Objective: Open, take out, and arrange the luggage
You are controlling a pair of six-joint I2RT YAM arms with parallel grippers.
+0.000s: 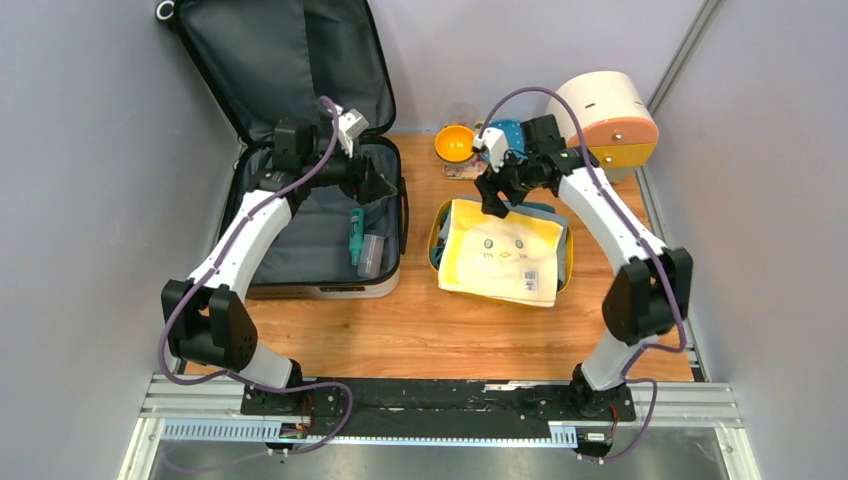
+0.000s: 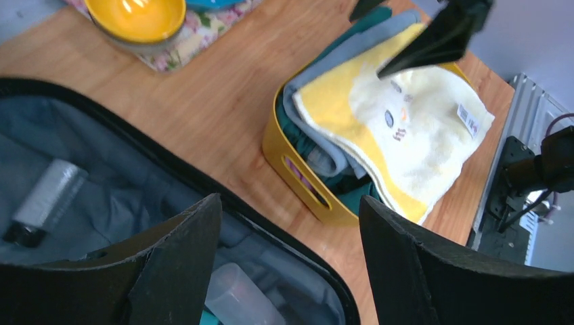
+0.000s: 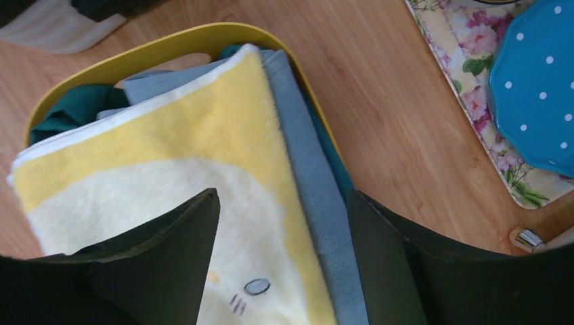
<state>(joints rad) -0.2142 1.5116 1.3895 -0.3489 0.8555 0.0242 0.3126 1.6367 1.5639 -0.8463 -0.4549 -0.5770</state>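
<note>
Two sets of jaws, both mine, stand spread wide with nothing between them. The luggage [image 1: 300, 180] lies at the table's left rear, its lid propped up against the back wall and its lower shell flat on the wood. A teal item [image 1: 356, 232] and a clear bottle [image 1: 370, 255] rest near its right rim. My left gripper [image 1: 380, 186] hangs over that black-trimmed right rim. A strip of bare table [image 1: 418, 250] runs between the rim and the yellow bin [image 1: 437, 236]. My right gripper [image 1: 496, 206] hovers above the bin's far edge, over the yellow towel [image 1: 505, 255] draped across it. Near the back wall are a yellow bowl [image 1: 454, 144] and a round drawer box [image 1: 610, 115]. The near half of the table is open wood. My left elbow juts out leftward and my right elbow rightward, both forearms slanting inward toward the back.
</note>
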